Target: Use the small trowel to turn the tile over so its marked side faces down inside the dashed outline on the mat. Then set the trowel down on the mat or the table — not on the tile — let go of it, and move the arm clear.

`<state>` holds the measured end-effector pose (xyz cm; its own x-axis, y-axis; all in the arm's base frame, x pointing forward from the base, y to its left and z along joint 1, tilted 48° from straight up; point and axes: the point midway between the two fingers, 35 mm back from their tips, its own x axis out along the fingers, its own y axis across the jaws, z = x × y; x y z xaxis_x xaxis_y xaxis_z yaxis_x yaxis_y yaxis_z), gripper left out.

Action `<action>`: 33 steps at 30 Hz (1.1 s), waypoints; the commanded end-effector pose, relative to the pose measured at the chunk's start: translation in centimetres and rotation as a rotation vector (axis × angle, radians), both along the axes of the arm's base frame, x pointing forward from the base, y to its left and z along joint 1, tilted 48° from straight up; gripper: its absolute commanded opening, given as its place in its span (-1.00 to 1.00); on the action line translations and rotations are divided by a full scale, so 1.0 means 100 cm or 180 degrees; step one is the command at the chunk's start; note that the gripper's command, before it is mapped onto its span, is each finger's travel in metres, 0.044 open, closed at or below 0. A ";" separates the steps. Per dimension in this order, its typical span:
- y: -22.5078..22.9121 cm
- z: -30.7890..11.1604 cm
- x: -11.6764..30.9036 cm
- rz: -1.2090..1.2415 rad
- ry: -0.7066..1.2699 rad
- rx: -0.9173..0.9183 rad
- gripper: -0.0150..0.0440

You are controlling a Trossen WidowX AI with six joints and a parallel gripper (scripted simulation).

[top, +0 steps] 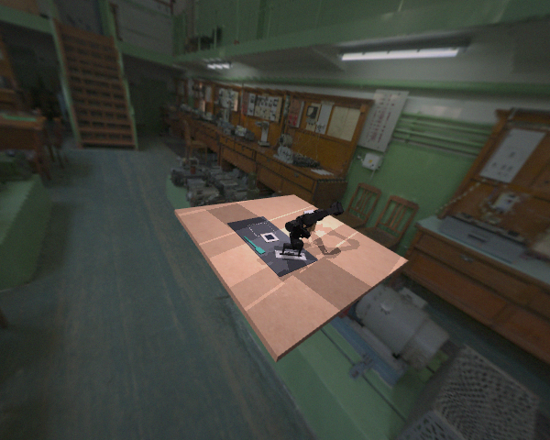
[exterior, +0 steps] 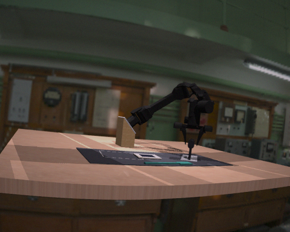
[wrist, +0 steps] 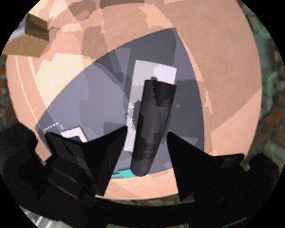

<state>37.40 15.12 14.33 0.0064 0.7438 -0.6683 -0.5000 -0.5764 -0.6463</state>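
Observation:
The trowel (top: 291, 258) (exterior: 194, 158) (wrist: 142, 71) is a pale flat plate with a black bar handle raised on posts. It lies plate down on the dark mat (top: 283, 270) (exterior: 86, 157) (wrist: 190, 114). My gripper (exterior: 191, 144) (wrist: 147, 132) points down and is open, its fingertips on either side of the handle with gaps showing in the wrist view. The tile (top: 269, 236) (exterior: 147, 155) (wrist: 75, 134), white-bordered with a dark square on top, lies flat at the edge of the dashed outline (exterior: 102, 153). Gripper fingers partly cover that area in the wrist view.
A teal flat tool (top: 254, 245) (exterior: 165, 163) (wrist: 123, 174) with a narrow shaft and wider end lies along the mat's edge, beside the tile and trowel. The arm rises from a wooden block (exterior: 125, 137) (wrist: 26, 43) on the tabletop (top: 284, 322) (exterior: 90, 177).

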 end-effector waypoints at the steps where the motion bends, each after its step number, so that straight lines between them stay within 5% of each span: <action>1: 0.000 0.000 0.000 0.0008 -0.0013 0.0002 0.42; 26: -0.034 0.029 0.000 0.0054 -0.0061 -0.0006 0.42; 33: -0.034 0.029 0.000 -0.0353 0.0390 -0.0002 0.42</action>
